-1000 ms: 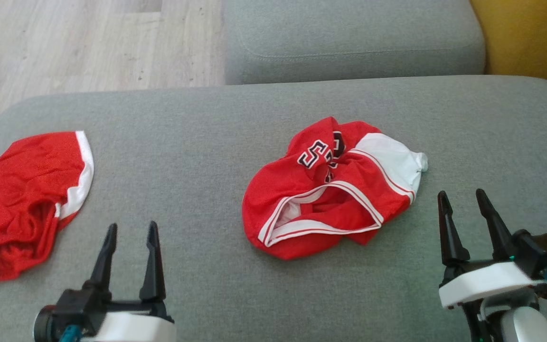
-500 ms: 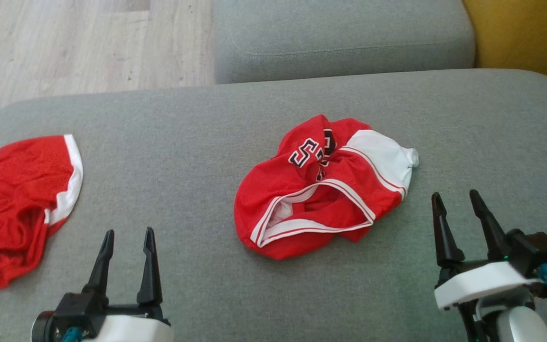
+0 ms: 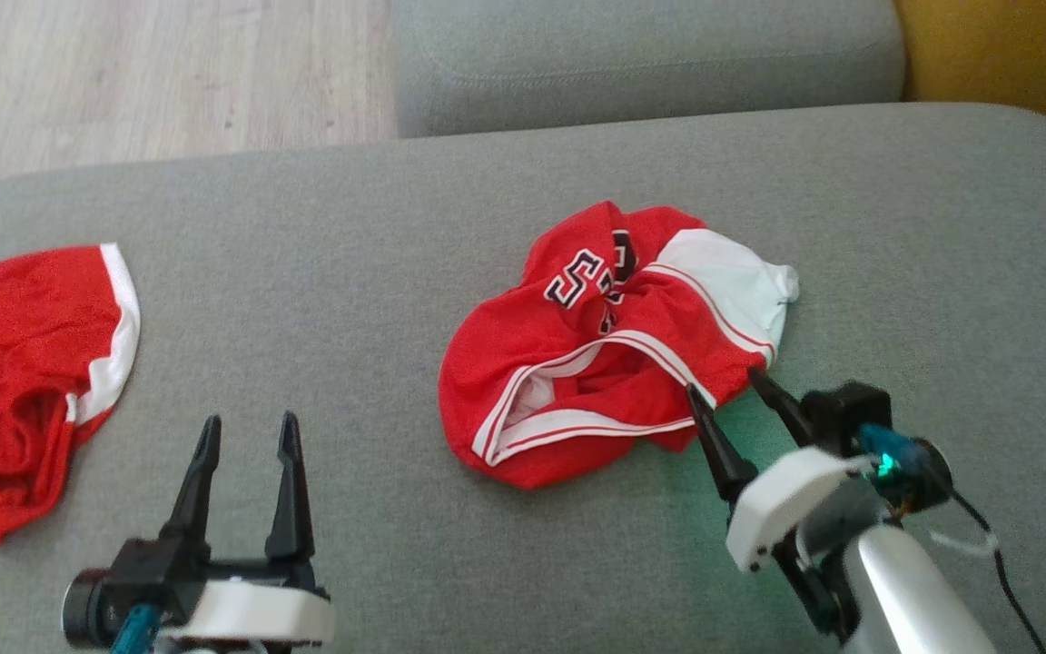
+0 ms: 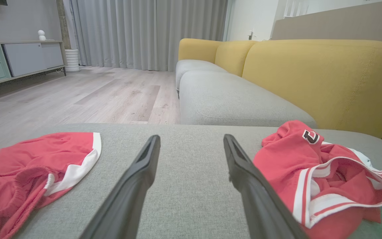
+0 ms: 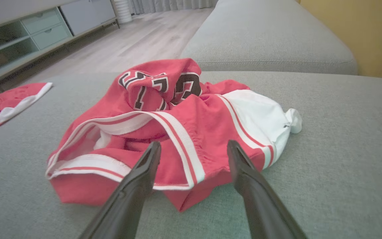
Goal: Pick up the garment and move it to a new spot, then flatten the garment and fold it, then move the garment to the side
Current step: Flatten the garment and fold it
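A crumpled red garment (image 3: 605, 363) with white trim and dark numbers lies in the middle of the grey sofa cushion (image 3: 323, 263). My right gripper (image 3: 722, 381) stands open at its near right edge, angled up-left, with the fingertips at the red hem. In the right wrist view the garment (image 5: 184, 126) lies just beyond my right gripper (image 5: 194, 142), whose spread fingers straddle the white-striped band without holding it. My left gripper (image 3: 250, 418) is open over bare cushion at the lower left. The left wrist view has the garment (image 4: 310, 172) to the right of my left gripper (image 4: 191, 136).
A second red garment (image 3: 24, 363) with a white band lies at the cushion's left edge. Beyond the cushion are another grey seat (image 3: 641, 64), the wooden floor (image 3: 123, 82) at the back left and a yellow backrest (image 3: 1013, 54) at the back right.
My right gripper has swung left and forward from the bare cushion up to the garment's near right edge. The camera has shifted a little. The left gripper has stayed put.
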Available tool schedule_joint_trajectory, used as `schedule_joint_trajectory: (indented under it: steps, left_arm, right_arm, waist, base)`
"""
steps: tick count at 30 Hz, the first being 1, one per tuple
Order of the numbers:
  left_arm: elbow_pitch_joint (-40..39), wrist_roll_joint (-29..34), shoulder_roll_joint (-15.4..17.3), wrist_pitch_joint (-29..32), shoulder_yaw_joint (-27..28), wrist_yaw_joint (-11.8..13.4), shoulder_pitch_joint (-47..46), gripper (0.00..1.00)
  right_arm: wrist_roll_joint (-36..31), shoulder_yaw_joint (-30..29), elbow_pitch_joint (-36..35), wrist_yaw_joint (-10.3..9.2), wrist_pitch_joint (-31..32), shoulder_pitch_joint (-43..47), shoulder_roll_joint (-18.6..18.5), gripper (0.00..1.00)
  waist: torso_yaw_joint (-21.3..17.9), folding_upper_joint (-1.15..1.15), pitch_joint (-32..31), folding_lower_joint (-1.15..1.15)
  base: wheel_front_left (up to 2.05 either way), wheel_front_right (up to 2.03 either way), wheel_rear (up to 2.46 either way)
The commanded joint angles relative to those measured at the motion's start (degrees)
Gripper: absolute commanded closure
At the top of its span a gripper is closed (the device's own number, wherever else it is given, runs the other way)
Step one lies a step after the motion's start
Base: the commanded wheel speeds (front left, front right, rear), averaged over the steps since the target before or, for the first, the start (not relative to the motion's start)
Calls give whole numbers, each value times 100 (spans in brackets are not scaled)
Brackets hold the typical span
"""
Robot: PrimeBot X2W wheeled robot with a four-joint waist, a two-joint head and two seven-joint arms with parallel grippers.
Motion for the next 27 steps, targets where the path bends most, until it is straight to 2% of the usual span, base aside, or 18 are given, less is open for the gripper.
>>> schedule_joint_trajectory:
  steps: [1,7,12,13,14,21,27]
  left_arm:
    - [-177,68,73,-25,216,-29,-368,0]
    - [-170,89,28,8,133,-67,-536,0]
    - [-151,90,3,18,95,-94,-651,0]
    - [-146,91,1,16,95,-98,-673,0]
    - [-138,92,-1,14,96,-100,-694,0]
    - [-1,60,-42,-15,96,-138,-758,0]
    - [95,15,-80,-41,112,-161,-769,0]
  right_arm:
    - [-47,147,-79,44,18,-345,-30,0]
    - [-320,189,1038,44,277,-880,-30,0]
    - [-497,49,1584,44,228,-1159,-30,0]
    - [-506,-20,1613,44,104,-1225,-30,55]
    - [-518,-82,1642,44,-3,-1282,-30,100]
    - [-253,-384,1516,44,-454,-1736,-30,100]
    - [140,595,544,44,-409,-2987,-30,100]
  waist:
    - [43,0,61,-1]
    - [141,0,211,-1]
    - [183,0,320,-1]
    - [184,0,341,-1]
    - [184,0,356,-1]
    - [138,0,347,-1]
    - [87,0,336,-1]
  base:
    - [0,0,0]
    - [0,0,0]
    - [0,0,0]
    - [0,0,0]
    - [0,0,0]
    - [0,0,0]
    - [0,0,0]
